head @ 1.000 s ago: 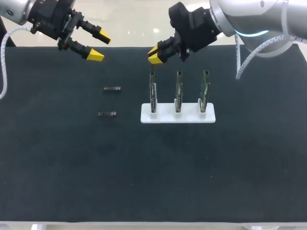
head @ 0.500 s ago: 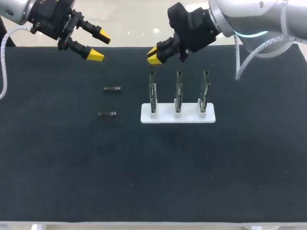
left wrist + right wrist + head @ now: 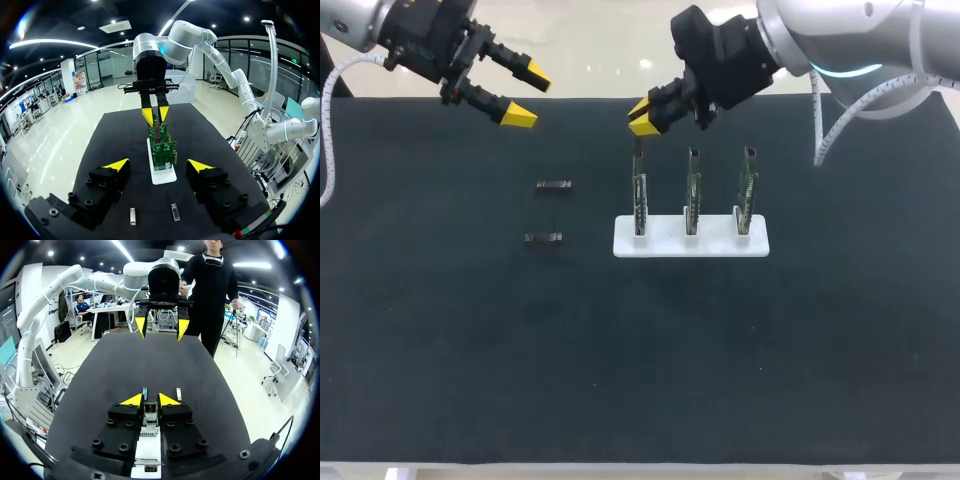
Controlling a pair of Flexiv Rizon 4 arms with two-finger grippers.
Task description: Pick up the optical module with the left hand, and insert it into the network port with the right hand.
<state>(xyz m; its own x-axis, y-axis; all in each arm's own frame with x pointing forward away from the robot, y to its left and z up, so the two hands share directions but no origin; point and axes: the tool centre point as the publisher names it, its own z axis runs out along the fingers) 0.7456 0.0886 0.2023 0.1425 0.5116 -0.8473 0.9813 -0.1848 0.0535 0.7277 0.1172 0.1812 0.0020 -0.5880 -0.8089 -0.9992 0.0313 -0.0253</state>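
Chg over last sec: next to none. R gripper (image 3: 642, 115) crept a hair at most, otherwise parked over the top of the leftmost board (image 3: 638, 195) in the white rack (image 3: 690, 243). L gripper (image 3: 528, 95) static, up in the air at far-left of table (image 3: 620, 350), fingers wide apart, nothing betw them.

R state: fingers drawn close, pinching a small metal piece from both sides. By my reading this is the held module (image 3: 150, 412), sitting right at the board's top edge. Seating depth can't be confirmed; port itself hidden by the fingers.

Other task items: 2 spares flat on table, left of rack: far module (image 3: 553, 185) and near module (image 3: 543, 238). Neither shifted. Both well apart from either gripper.

Meaning: no visible travel, so prob. a slow final push or a pause at the port mouth. Pick-up and handover for this piece look done; L idle. Risk: any tilt vs port could lever the board, so the push needs to go straight down.
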